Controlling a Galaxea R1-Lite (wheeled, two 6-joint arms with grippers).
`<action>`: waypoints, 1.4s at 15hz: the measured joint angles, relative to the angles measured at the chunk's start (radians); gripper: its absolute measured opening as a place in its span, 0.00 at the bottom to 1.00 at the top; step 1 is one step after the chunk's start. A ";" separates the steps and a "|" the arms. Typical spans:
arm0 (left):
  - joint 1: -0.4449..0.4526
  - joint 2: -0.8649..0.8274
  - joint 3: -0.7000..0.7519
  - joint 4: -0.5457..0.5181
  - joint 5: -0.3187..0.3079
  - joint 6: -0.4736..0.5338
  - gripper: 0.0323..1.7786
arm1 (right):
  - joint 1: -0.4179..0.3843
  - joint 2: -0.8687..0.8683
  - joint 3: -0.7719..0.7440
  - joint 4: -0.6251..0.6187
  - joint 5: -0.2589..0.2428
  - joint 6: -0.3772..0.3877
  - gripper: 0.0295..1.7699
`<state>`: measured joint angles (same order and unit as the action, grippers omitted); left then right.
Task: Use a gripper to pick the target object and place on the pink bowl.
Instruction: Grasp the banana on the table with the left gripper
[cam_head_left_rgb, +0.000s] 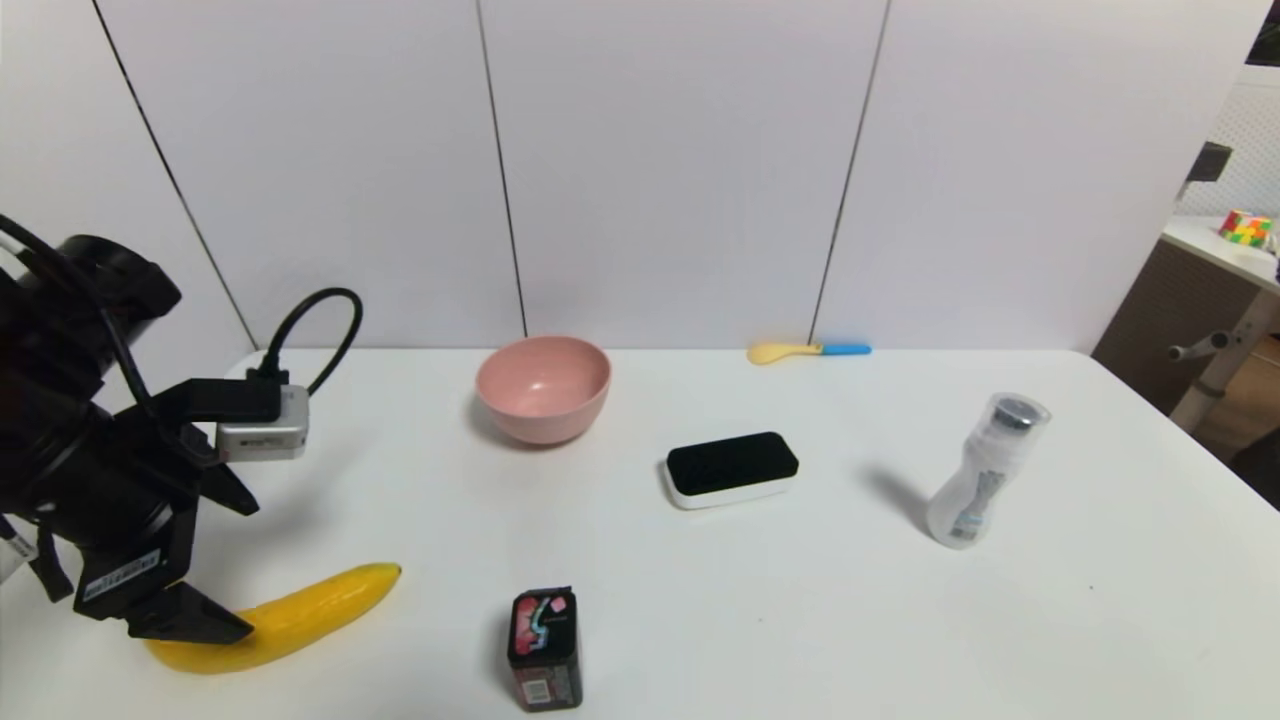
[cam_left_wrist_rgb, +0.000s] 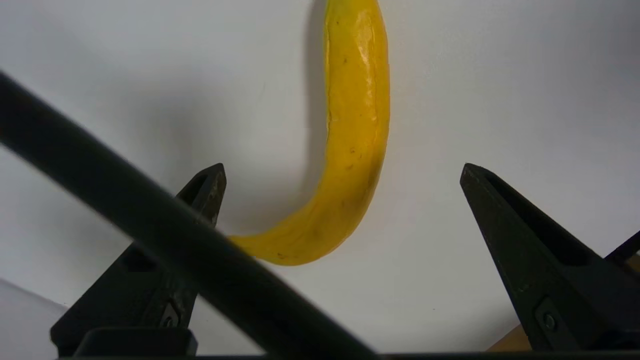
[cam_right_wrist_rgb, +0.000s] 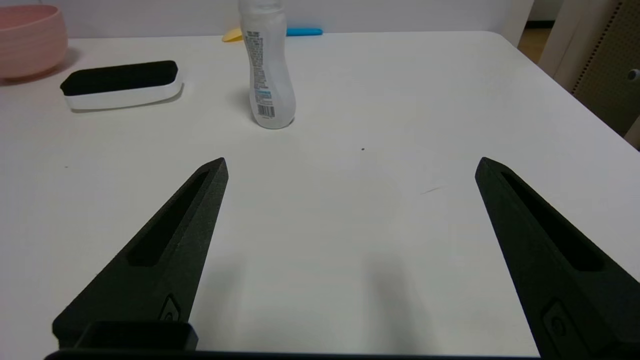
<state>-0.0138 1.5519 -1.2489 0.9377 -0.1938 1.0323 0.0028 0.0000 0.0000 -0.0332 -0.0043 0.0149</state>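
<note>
Open tool (cam_left_wrist_rgb: 343, 168) — smooth, curved banana (cam_left_wrist_rgb: 357, 115)

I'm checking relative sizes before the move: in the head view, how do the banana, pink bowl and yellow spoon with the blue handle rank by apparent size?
1. banana, partly covered
2. pink bowl
3. spoon

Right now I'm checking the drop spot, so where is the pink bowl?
In the head view, the pink bowl sits left of centre near the table's back edge, behind and left of the black-topped eraser.
</note>
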 joint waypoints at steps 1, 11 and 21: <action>0.000 0.026 0.004 -0.001 -0.003 0.020 0.95 | 0.000 0.000 0.000 0.000 0.000 0.000 0.97; -0.001 0.113 0.147 -0.171 -0.010 0.036 0.95 | 0.000 0.000 0.000 0.000 0.000 0.000 0.97; 0.000 0.112 0.164 -0.180 -0.009 0.036 0.95 | 0.000 0.000 0.000 0.000 -0.001 -0.001 0.97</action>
<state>-0.0138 1.6640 -1.0847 0.7581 -0.2026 1.0683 0.0028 0.0000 0.0000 -0.0332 -0.0051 0.0138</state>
